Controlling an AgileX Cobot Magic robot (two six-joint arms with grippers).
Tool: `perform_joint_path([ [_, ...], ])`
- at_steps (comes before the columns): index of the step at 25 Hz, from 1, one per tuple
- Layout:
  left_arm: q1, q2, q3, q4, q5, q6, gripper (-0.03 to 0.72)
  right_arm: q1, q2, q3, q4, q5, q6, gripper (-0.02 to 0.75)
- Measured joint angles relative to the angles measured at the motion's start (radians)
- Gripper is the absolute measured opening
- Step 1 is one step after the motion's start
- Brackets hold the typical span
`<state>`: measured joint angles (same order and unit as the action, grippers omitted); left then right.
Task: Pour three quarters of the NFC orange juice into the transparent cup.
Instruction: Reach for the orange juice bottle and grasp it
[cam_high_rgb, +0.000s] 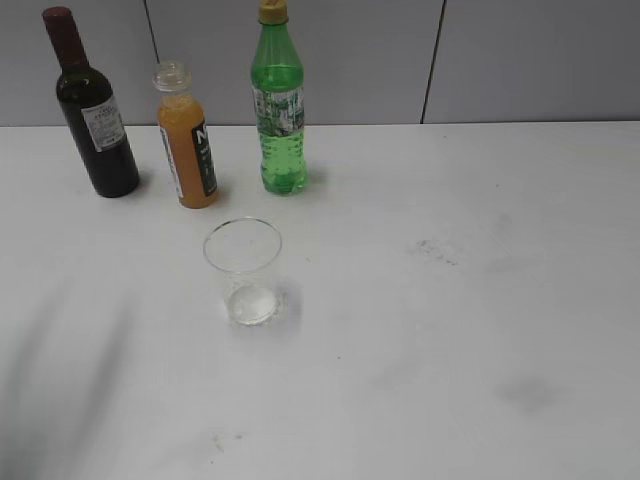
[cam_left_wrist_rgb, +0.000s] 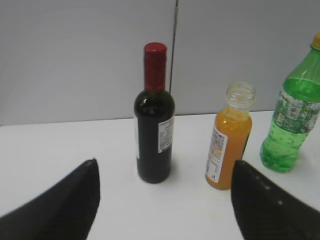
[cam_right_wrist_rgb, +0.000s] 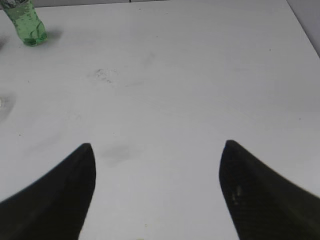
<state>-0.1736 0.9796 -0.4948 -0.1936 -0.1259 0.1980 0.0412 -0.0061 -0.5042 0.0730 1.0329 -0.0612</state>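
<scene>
1. We find the NFC orange juice standing upright near the far edge of the table, toward the far-left corner, between the dark wine bottle on its left and the green bottle on its right. Its wide clear neck is uncapped and it looks nearly full.

2. The transparent cup stands upright and empty just in front of the juice, nearer to us and slightly toward the green bottle, apart from all three bottles.

3. From our left gripper, the juice lies ahead and off to the right of the jaw gap; the wine bottle sits closer to the centre line. The juice's long axis is vertical, so we judge a sideways grasp on its body suits it.

4. Our left jaws are spread wide with nothing between them, well above the table and facing the bottle row. We judge this arm the nearer one for the pickup.

5. Our right gripper is also spread wide and unladen, looking down over bare table toward the right side, with only the green bottle's base at its far-left corner. Neither arm shows in the exterior view.
</scene>
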Motion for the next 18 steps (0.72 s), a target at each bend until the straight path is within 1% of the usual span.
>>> perform_joint_path([
  [4, -0.073, 0.225, 0.000, 0.060, -0.237, 0.000, 0.620, 0.000, 0.000, 0.000, 0.000, 0.000, 0.000, 0.591],
  [7, -0.086, 0.392, 0.000, 0.105, -0.413, -0.028, 0.615, 0.000, 0.000, 0.000, 0.000, 0.000, 0.000, 0.591],
  [8, -0.086, 0.447, -0.001, 0.133, -0.473, -0.050, 0.614, 0.000, 0.000, 0.000, 0.000, 0.000, 0.000, 0.591],
  [10, -0.086, 0.539, -0.002, 0.222, -0.583, -0.122, 0.610, 0.000, 0.000, 0.000, 0.000, 0.000, 0.000, 0.591],
  [12, -0.078, 0.619, -0.002, 0.317, -0.677, -0.198, 0.610, 0.000, 0.000, 0.000, 0.000, 0.000, 0.000, 0.591],
  [14, -0.055, 0.677, -0.009, 0.417, -0.750, -0.274, 0.608, 0.000, 0.000, 0.000, 0.000, 0.000, 0.000, 0.591],
  [17, -0.007, 0.749, -0.055, 0.557, -0.802, -0.370, 0.606, 0.000, 0.000, 0.000, 0.000, 0.000, 0.000, 0.591],
  [18, 0.008, 0.772, -0.076, 0.587, -0.810, -0.389, 0.606, 0.000, 0.000, 0.000, 0.000, 0.000, 0.000, 0.591],
])
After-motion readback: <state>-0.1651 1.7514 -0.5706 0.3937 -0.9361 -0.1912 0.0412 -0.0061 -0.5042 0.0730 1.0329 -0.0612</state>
